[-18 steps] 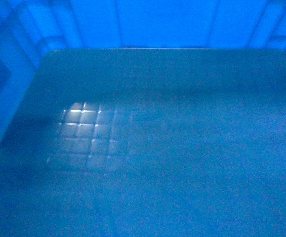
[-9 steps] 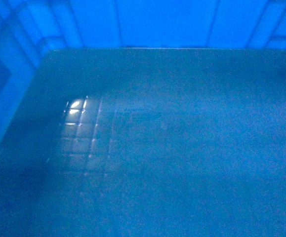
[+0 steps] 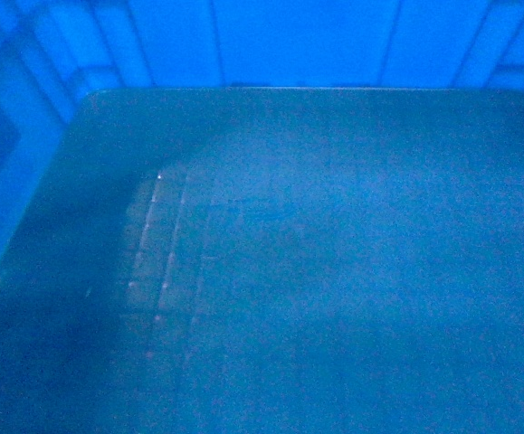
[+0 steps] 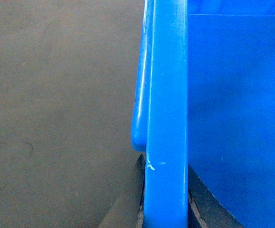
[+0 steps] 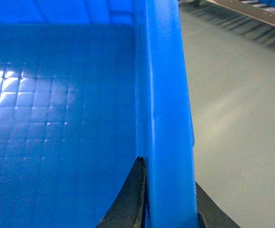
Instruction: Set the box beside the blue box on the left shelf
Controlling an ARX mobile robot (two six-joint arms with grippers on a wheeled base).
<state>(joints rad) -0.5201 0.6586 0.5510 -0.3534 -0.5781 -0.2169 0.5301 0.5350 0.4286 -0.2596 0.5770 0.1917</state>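
Note:
The box [image 3: 298, 45], a bright-blue open crate, fills the whole head view, which shows only its inner walls and faint grid floor. In the left wrist view its thick rim [image 4: 165, 95] runs up the frame, and my left gripper [image 4: 165, 164] is shut on it, one dark finger on each side. My right gripper [image 5: 168, 173] is shut the same way on the opposite rim [image 5: 165, 95], with the inner finger [image 5: 132, 199] against the inside wall. Floor shows under both rims. The other blue box and the left shelf are out of view.
Dull brown-grey floor [image 4: 56, 118] lies beside the left rim. Pale grey floor [image 5: 237, 118] lies beside the right rim, and a metal rail [image 5: 251, 9] crosses the far top right corner there.
The bright reflection on the crate's grid floor has dimmed and stretched into faint lines. The crate's walls stay in the same place in the head view. Both grips are unchanged.

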